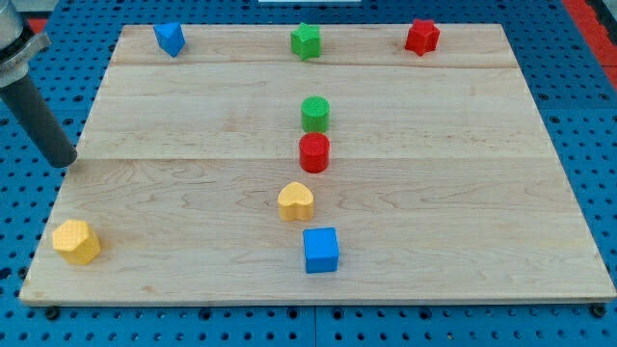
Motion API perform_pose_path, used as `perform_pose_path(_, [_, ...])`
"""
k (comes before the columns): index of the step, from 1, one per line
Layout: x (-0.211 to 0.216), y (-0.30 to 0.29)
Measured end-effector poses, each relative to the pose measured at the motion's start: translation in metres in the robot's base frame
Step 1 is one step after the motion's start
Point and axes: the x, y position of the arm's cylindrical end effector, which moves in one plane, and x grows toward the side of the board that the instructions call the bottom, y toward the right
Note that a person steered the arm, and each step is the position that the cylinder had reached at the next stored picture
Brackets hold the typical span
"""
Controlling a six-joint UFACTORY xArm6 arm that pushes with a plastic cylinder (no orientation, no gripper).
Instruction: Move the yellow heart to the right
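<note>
- While the rod's tip (66, 162) rests at the far left edge of the table (463, 222), the yellow heart (296, 201) lies well apart from it, toward the view's right and slightly lower, so the heart's left flank faces the tip.
- This end effector is a plain rod with no jaws; nothing spreads or pinches, and it touches no block.
- At the view's bottom left sits a yellow block (76, 241), roughly hexagonal, below the tip and off the likely path.
- At the top left stands a blue block (170, 39), its shape unclear.
- The yellow heart sits near the middle, a little below centre; it is pale yellow-orange, with its lobes apparently toward the view's right, though that is hard to tell.
- Just above it is a red cylinder (314, 152), then a green cylinder (315, 114), and a green block (306, 40) at the top edge.
- Just below and right of the heart sits a blue cube (321, 250).
- A red block (421, 37) is at the top right.
- Judged from this, the table to the heart's right lies open for a rightward push.
</note>
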Motion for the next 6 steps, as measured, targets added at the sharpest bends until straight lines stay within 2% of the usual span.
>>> perform_pose_path(1, [0.000,0.005])
perform_pose_path(3, [0.008,0.127])
perform_pose_path(5, [0.070,0.182])
perform_pose_path(6, [0.067,0.222])
